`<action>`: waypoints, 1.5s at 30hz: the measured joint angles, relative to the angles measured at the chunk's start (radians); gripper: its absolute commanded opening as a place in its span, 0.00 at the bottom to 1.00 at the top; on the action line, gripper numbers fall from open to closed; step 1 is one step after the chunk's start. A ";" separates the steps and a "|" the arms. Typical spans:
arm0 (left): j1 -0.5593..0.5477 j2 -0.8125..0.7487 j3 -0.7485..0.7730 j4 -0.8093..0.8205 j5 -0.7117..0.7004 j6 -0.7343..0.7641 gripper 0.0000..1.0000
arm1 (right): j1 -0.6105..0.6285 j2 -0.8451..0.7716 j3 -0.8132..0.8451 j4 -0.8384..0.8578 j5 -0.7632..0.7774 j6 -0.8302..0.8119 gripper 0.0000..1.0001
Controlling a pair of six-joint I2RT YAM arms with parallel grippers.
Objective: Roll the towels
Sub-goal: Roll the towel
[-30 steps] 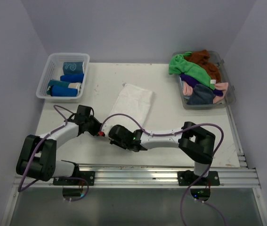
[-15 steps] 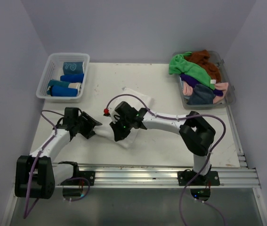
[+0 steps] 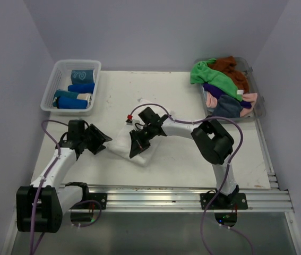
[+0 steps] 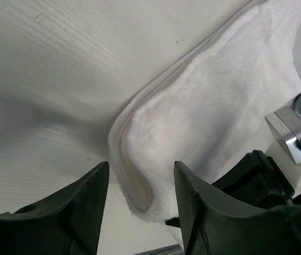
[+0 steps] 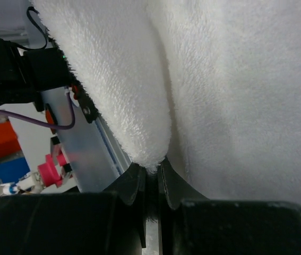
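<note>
My right hand (image 3: 135,152) holds the near edge of the white towel (image 3: 119,144) over mid-bench and pinches it. My left hand (image 3: 105,140) hangs released just beside. Roll barely begun; blue rolls (image 3: 78,88) in basket (image 3: 51,87), heap (image 3: 219,79) waiting in tub (image 3: 257,113).

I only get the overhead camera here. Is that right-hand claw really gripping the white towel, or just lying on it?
Observer: Gripping. Its wrist camera shows the right gripper shut on a fold of the white towel.
Visitor: And the left claw?
Observer: The left gripper is open, with the towel's doubled-over corner showing between its jaws.
Visitor: Rolled up yet?
Observer: No. The left wrist camera shows only that one folded edge, held up off the table by the right gripper.
</note>
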 measured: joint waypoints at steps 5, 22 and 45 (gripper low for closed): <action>-0.001 -0.082 0.000 -0.002 -0.001 0.080 0.41 | -0.038 0.022 0.000 0.040 -0.060 0.068 0.00; -0.199 -0.080 -0.024 0.140 0.047 0.162 0.30 | -0.097 0.081 -0.002 0.100 -0.116 0.158 0.00; -0.200 0.318 0.037 0.385 0.019 0.164 0.25 | -0.113 0.030 -0.036 0.077 -0.036 0.131 0.44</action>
